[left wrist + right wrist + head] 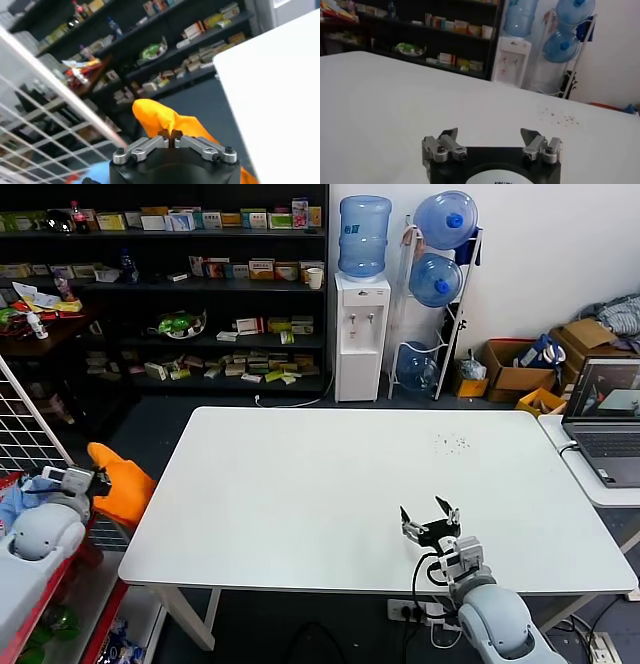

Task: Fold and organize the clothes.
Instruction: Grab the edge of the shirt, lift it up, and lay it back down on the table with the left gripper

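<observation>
Right gripper (431, 517) sits low over the near edge of the white desk (330, 484), about 5 o'clock in the head view, fingers (448, 136) spread wide, holding nothing; the wrist view shows bare desk between them. Left gripper (100, 480) is off the desk at about 8 o'clock, beside the wire rack (25, 434), fingers pinched together on a bunch of the orange T-shirt (122, 482). The shirt hangs in the air past the desk's left edge, not touching the top; in the left wrist view the cloth (162, 120) bulges up from the closed fingertips (162, 134). Laptop (606, 419) at 3 o'clock on a side table. Farther back, water dispenser (361, 334) at 12 o'clock, stocked shelves (200, 294) at 11 o'clock.
</observation>
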Motion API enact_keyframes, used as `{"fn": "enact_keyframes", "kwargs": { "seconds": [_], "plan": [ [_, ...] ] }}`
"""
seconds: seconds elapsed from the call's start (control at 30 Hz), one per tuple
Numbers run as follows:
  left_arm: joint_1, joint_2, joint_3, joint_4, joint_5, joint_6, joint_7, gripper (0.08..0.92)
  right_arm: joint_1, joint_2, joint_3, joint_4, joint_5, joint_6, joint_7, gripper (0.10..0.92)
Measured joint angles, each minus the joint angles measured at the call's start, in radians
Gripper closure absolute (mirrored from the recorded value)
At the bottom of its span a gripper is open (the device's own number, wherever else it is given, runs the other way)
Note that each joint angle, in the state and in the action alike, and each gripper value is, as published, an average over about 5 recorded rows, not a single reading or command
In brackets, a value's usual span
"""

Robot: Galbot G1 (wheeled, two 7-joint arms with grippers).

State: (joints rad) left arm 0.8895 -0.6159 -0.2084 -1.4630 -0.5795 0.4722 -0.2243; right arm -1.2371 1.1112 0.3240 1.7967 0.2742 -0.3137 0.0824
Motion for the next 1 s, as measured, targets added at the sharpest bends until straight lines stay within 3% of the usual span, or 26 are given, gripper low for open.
{"fn": "enact_keyframes", "kwargs": {
  "seconds": [0.6,0.8,1.0],
  "plan": [
    [0.023,-0.191,0.094,-0.211,-0.191,0.046,-0.193,0.889,-0.044,0.003,0.051,0.000,-0.019,0.004,-0.009,0.203],
    [0.004,-0.308,0.138,-0.208,-0.193,0.032,-0.228,0.889,-0.068,-0.008,0.073,0.006,-0.025,0.015,-0.022,0.203],
    [-0.020,-0.471,0.181,-0.150,-0.149,0.003,-0.252,0.889,-0.096,-0.019,0.101,0.011,-0.027,0.031,-0.041,0.203]
  ]
}}
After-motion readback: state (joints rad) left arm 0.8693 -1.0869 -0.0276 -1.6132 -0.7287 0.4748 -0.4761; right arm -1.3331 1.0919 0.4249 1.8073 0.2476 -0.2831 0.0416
